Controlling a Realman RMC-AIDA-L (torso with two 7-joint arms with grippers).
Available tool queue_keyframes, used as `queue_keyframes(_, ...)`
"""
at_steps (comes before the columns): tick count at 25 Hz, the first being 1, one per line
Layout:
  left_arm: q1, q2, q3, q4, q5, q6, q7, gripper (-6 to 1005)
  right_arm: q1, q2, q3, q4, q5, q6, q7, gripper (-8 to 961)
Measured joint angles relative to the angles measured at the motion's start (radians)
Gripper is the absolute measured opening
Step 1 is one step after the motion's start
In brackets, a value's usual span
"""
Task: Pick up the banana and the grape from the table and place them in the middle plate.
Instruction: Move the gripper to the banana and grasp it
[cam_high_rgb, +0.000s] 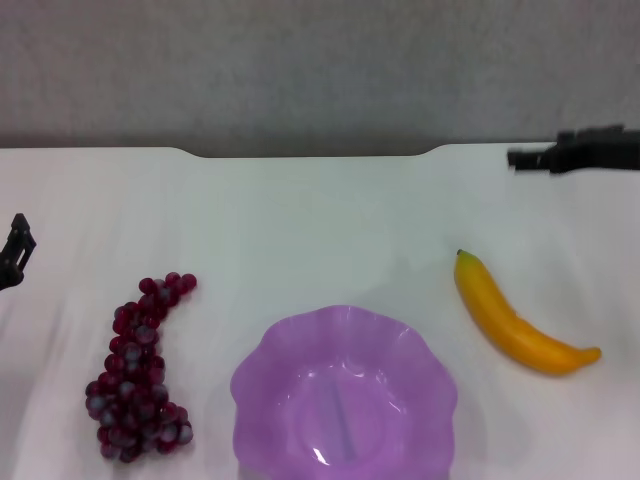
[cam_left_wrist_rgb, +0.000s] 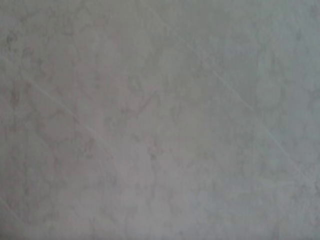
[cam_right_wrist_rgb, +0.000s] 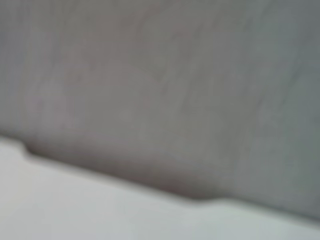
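Purple scalloped plastic makes up the middle plate (cam_high_rgb: 345, 400), which sits at the near edge of the white table (cam_high_rgb: 320, 220) and holds no fruit; only a pale glint and a faint streak show on its translucent floor.

To the plate's left lies the grape (cam_high_rgb: 140, 370), a long bunch of glossy dark red berries running from a narrow far end to a wider near end, apart from the plate's rim with bare tabletop between them. To the plate's right lies the banana (cam_high_rgb: 515, 320), yellow-orange, curved, its green stem tip pointing away from the robot and its other end trailing right; it too rests on the table, clear of the rim.

Beyond the plate the tabletop ends in a notched far edge against a grey wall (cam_high_rgb: 320, 70).

The left gripper (cam_high_rgb: 15, 250) shows only as a dark sliver at the view's left edge, farther left than the grape and beyond it; whether it is closed or released cannot be told. The right gripper (cam_high_rgb: 575, 152) shows as a dark shape near the far right edge of the table, beyond the banana, its fingers likewise unreadable. Neither one touches the fruit or the plate.
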Motion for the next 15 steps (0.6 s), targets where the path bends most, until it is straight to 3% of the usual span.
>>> queue_keyframes(4,-0.001,0.000,0.000,0.000,0.000,0.000,0.000,712,-0.036,0.005,-0.268,-0.098,-0.069,-0.096,0.255,886)
queue_keyframes(9,-0.003,-0.001,0.000,0.000,0.000,0.000,0.000,712,-0.106,0.008,-0.510,-0.204,-0.011,-0.149,0.396,884)
queue_keyframes(12,-0.005,-0.001,0.000,0.000,0.000,0.000,-0.002,712,-0.161,0.008,-0.649,-0.295,0.010,-0.191,0.484,883)
queue_keyframes(15,-0.006,-0.002,0.000,0.000,0.000,0.000,0.000,712,-0.195,0.007,-0.700,-0.336,0.012,-0.200,0.525,883)
